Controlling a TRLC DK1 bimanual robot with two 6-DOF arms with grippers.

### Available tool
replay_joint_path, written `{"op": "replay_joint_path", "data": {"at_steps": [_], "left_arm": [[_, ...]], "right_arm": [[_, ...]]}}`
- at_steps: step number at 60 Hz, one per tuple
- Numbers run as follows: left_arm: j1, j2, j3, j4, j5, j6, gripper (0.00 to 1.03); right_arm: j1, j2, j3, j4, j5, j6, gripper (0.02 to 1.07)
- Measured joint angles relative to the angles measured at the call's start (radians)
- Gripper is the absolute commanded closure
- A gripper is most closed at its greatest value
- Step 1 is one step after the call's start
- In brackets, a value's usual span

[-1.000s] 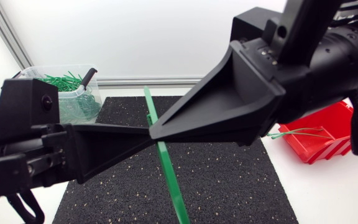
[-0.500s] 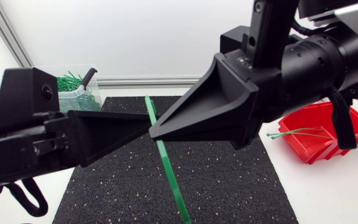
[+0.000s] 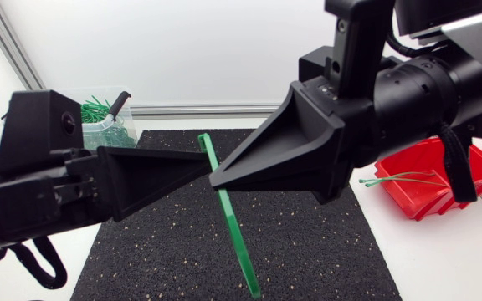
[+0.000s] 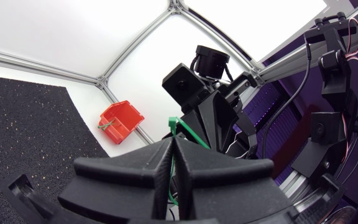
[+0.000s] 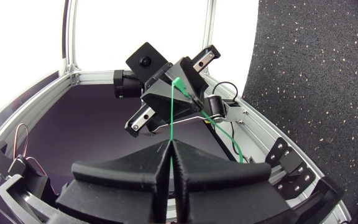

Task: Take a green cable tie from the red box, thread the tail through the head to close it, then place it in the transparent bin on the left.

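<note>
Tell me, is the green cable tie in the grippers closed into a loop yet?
Not closed. The green cable tie is bent round, its two ends brought together, pinched by the left gripper and right gripper; no closed loop shows.

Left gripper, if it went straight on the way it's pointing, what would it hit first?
Probably the right gripper: its tip faces the left gripper's almost head-on, both shut on the green cable tie. Depth is unclear.

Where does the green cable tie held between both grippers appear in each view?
Head view: the green cable tie slants across the middle, above the black mat.
Left wrist view: tie pinched in the left gripper, poking out ahead.
Right wrist view: tie, a thin line ahead of the right gripper.
Shared landmark: the black mat.
</note>
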Motion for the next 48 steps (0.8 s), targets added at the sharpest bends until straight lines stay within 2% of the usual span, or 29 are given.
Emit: {"op": "replay_joint_path", "data": {"at_steps": [29, 48], "left_arm": [[-0.004, 0.014, 0.006, 0.000, -0.019, 0.000, 0.99], [-0.058, 0.013, 0.006, -0.007, -0.051, 0.005, 0.99]], "right_arm": [[-0.001, -0.019, -0.020, 0.001, -0.002, 0.000, 1.01], [-0.027, -0.019, -0.029, 0.028, -0.003, 0.000, 1.01]]}}
